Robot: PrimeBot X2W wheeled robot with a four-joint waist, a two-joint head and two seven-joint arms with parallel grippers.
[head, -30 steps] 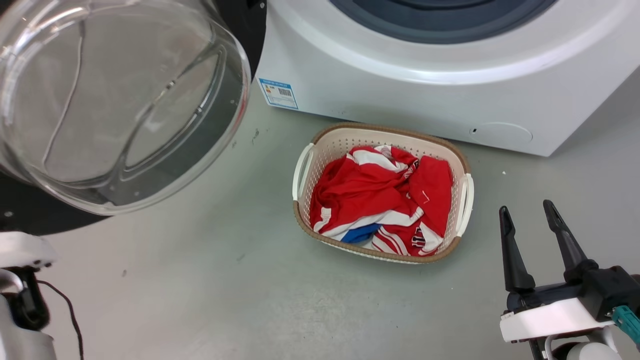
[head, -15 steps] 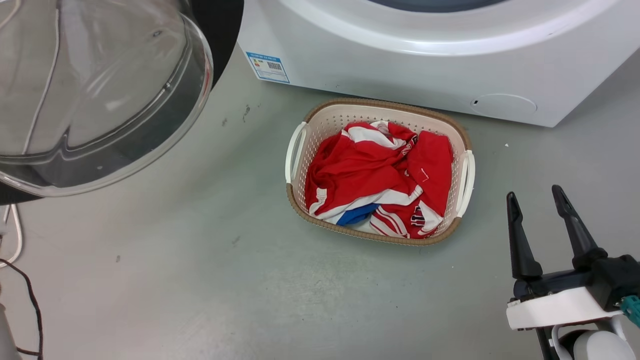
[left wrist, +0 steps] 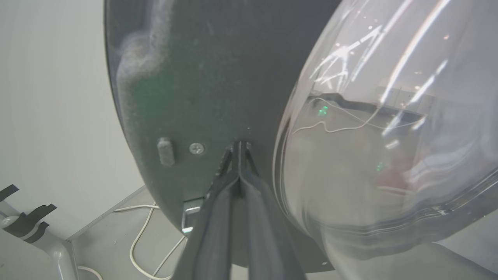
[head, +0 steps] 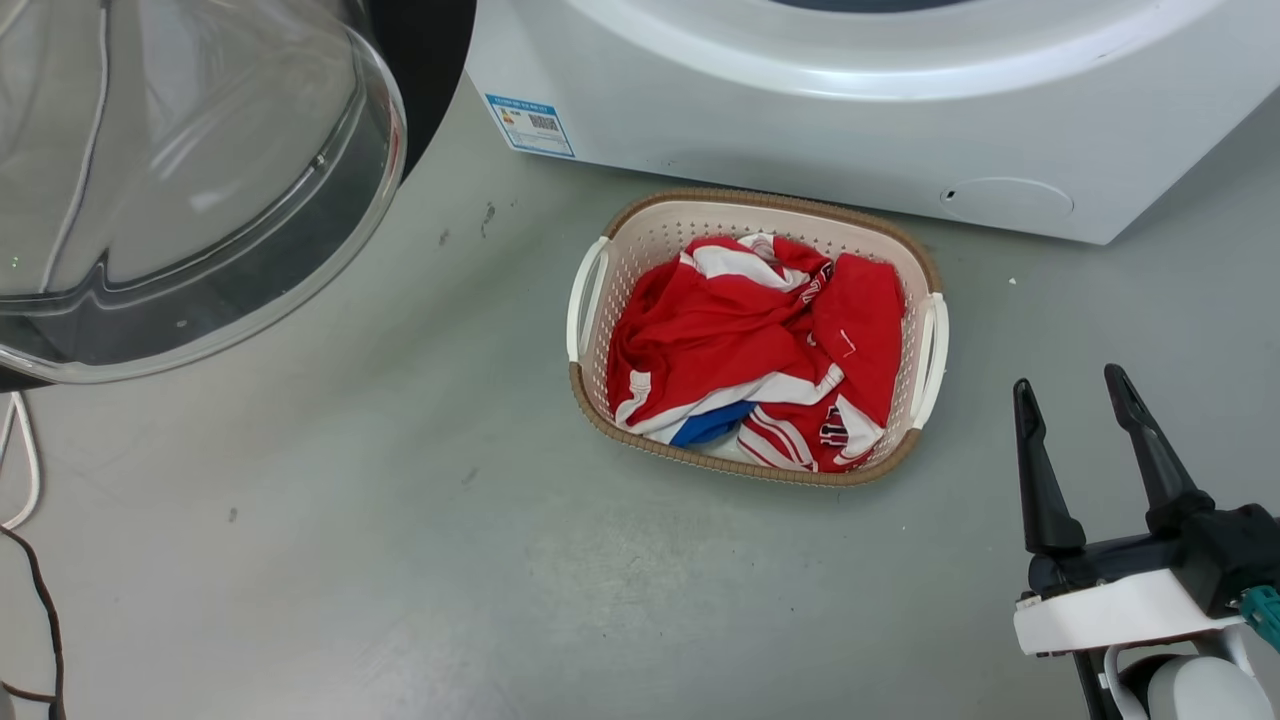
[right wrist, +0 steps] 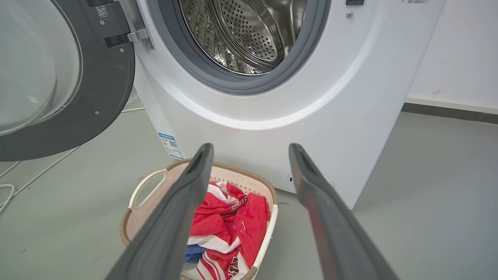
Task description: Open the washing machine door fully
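The washing machine door point(head: 180, 170) stands swung out at the upper left of the head view, its clear glass bowl bulging out of the black rim point(head: 430, 60). In the right wrist view the door point(right wrist: 101, 97) hangs from its metal hinge point(right wrist: 128, 37) beside the washing machine point(right wrist: 311, 116) and the steel drum point(right wrist: 249, 35). My left gripper point(left wrist: 239, 144) is shut, its tips against the dark inner face of the door point(left wrist: 202, 77), just left of the glass bowl point(left wrist: 389, 136). My right gripper point(head: 1075, 395) is open over the floor at the lower right, holding nothing.
A cream laundry basket point(head: 590, 300) with red, white and blue clothes sits on the grey floor in front of the washing machine point(head: 800, 130). Cables point(head: 20, 470) lie on the floor at the left. A small round flap point(head: 1005, 200) and a blue label point(head: 530, 125) mark the machine's front.
The head camera has moved, shifting the whole picture up and left. Relative to the machine, the door has swung a little further left. The pale left arm has left the lower left corner.
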